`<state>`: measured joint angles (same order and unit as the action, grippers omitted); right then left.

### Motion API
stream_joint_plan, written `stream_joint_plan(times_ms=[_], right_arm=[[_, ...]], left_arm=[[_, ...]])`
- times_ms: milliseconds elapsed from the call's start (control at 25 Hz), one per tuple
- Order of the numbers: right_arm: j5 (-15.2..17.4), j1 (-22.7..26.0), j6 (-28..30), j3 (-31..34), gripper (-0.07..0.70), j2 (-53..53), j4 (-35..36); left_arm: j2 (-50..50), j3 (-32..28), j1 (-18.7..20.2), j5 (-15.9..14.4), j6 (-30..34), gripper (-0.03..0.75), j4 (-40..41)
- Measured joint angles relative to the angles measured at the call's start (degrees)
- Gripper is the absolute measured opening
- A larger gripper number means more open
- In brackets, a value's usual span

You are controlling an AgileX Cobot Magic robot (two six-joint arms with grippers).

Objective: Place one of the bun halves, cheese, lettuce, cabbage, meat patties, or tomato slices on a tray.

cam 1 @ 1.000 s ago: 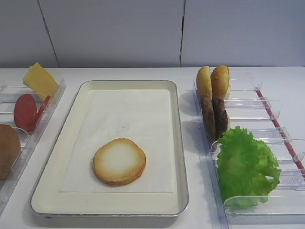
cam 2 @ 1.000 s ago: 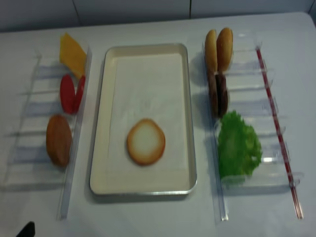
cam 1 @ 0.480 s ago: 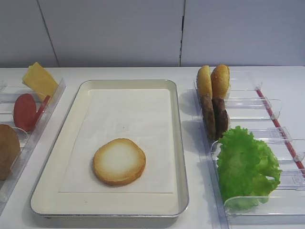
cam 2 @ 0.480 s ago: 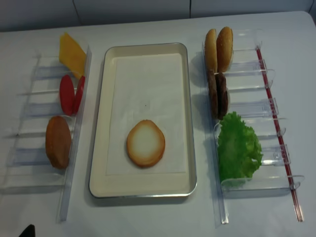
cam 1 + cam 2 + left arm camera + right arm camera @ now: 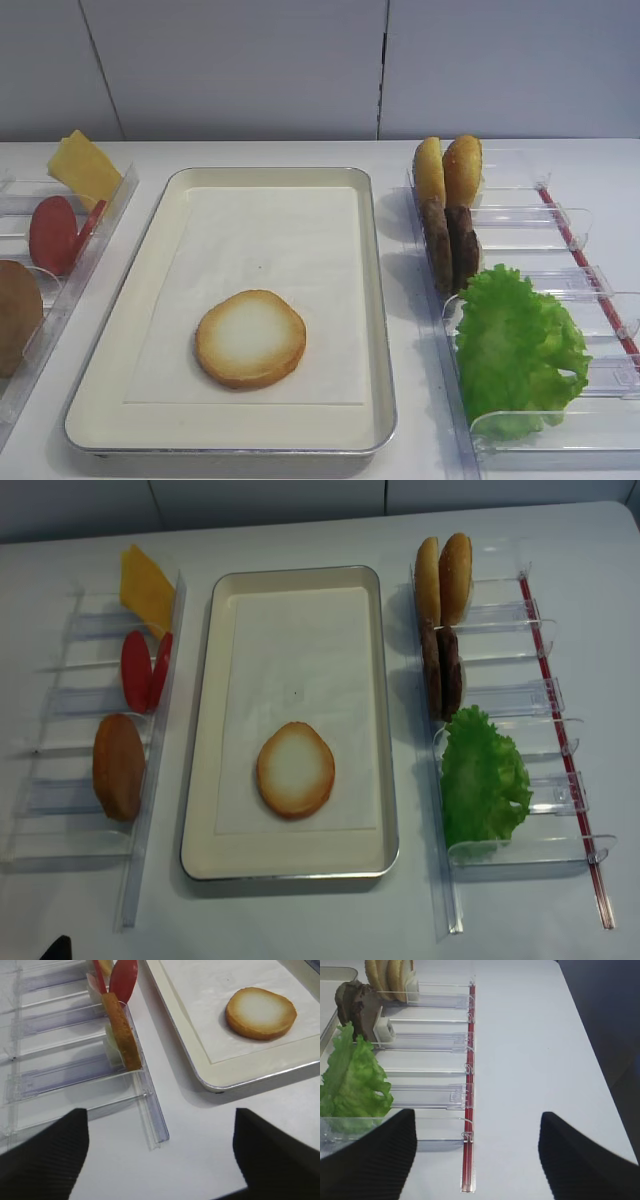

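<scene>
The rectangular cream tray [image 5: 378,330] has a thin shiny metal rim and a matt white paper liner [image 5: 270,260]. The narrow holders [image 5: 510,695] are clear glossy plastic. The dark brown round patties [image 5: 450,243] look rough, the white table [image 5: 320,920] smooth and matt.

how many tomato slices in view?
2. Both tomato slices stand on edge, side by side, in the left holder, between the cheese and the brown bun. None seems hidden.

Both claws [image 5: 157,1155] [image 5: 475,1152] gape wide — empty.
</scene>
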<state>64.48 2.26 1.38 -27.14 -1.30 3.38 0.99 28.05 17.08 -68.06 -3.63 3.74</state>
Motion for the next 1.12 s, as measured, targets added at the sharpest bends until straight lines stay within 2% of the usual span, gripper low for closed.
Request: stream_joint_plan(times_ms=[240,480,600,1120], right_arm=[[0.0,0.0,0.1,0.0,0.545,0.0,0.0],[0.0,0.0,0.1,0.0,0.545,0.0,0.0],[0.0,0.0,0.2,0.0,0.545,0.0,0.0],[0.0,0.0,0.2,0.0,0.545,0.0,0.0]], left_arm=[[0.0,0.0,-1.1,0.0,0.0,0.554,0.0],[0.0,0.0,-8.8,0.0,0.0,0.554,0.0],[0.0,0.0,-11.2,0.0,0.0,0.554,0.0],[0.0,0.0,-12.0,0.0,0.0,0.554,0.0]])
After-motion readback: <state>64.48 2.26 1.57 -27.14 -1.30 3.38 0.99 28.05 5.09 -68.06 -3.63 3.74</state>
